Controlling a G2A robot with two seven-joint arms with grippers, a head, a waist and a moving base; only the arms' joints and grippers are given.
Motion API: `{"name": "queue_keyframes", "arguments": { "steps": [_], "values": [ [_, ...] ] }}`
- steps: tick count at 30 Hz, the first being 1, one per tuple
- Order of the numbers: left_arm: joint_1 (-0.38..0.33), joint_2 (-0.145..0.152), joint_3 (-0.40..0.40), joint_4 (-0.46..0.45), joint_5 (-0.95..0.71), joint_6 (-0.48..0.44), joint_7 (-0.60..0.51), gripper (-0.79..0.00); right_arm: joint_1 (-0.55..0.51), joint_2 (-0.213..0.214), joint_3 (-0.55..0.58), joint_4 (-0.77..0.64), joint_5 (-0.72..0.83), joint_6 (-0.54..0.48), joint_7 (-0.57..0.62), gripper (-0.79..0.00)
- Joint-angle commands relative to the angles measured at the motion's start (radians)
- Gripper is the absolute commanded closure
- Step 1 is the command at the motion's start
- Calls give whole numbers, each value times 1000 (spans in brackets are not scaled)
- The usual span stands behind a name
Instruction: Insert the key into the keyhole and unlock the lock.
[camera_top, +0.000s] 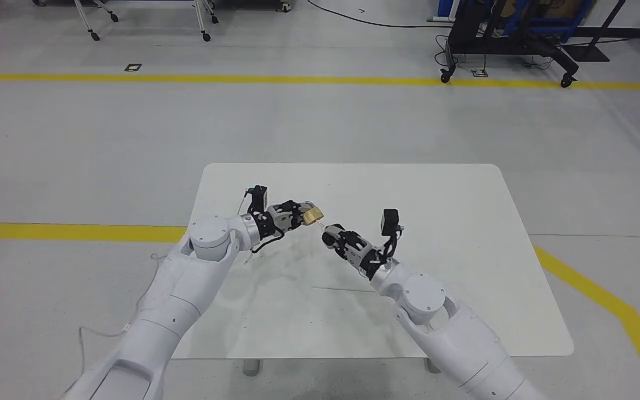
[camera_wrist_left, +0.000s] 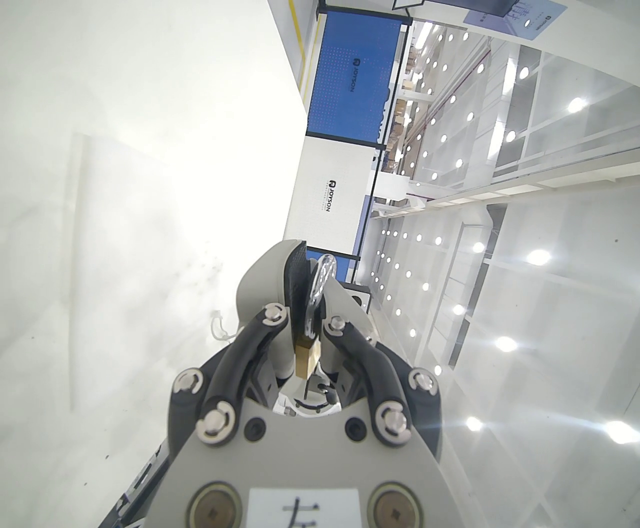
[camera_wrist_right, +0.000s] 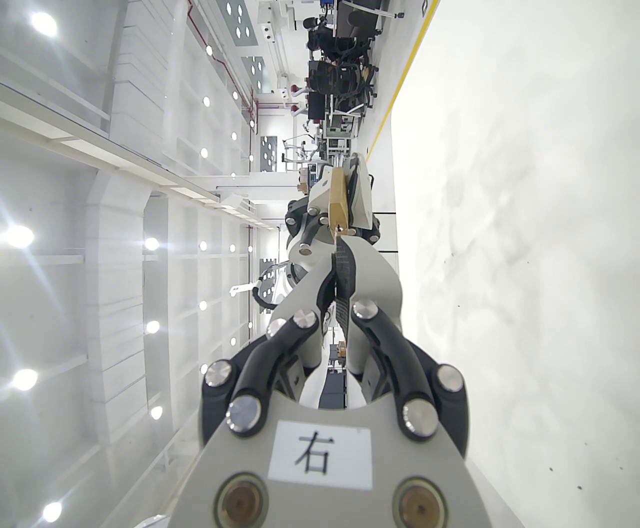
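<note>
Padlock and key meet in the air above the bench

Top view: the left gripper (camera_top: 290, 213) is clenched on a brass padlock (camera_top: 312, 214) over the white bench (camera_top: 450, 200), with the right gripper (camera_top: 331, 238) just beside it. Left wrist view: the pads pinch the padlock at its steel shackle (camera_wrist_left: 320, 280), with the brass body between the fingers. Right wrist view: the right gripper's pads are pressed together on the key (camera_wrist_right: 340, 230) (only a small metal tip shows), which touches the padlock's end face. The padlock looks dense, rigid and smooth, and it may pivot if pushed. The thin, stiff key is probably best held by its bow.
</note>
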Motion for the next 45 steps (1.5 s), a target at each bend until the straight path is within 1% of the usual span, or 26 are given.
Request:
{"name": "queue_keyframes", "arguments": {
  "steps": [1, 20, 33, 34, 35, 36, 41, 45],
  "values": [
    [-1, -1, 1, 1, 2, 2, 0, 0, 3, -4, -2, 5, -3, 2, -8, 0],
    [-6, -15, 3, 18, 12, 6, 8, 0, 12, -32, -25, 21, -75, 18, -51, 0],
    [-10, -22, 7, 28, 25, 8, -3, 0, 41, -56, -24, 58, -94, -2, -94, -3],
    [-11, -23, 7, 28, 28, 7, -4, 0, 43, -58, -23, 62, -92, -4, -94, -148],
    [-11, -23, 5, 29, 28, 6, -5, 0, 45, -59, -23, 66, -88, -7, -92, -339],
    [-11, -23, 2, 30, 26, 5, -7, 0, 46, -61, -22, 69, -82, -13, -89, -785],
    [-10, -20, -20, 30, 14, -9, -17, 0, 46, -63, -17, 72, -67, -27, -75, -785],
    [3, -15, -44, 6, 8, -72, -28, 0, 46, -63, -17, 72, -67, -27, -75, -785]
  ]
}}
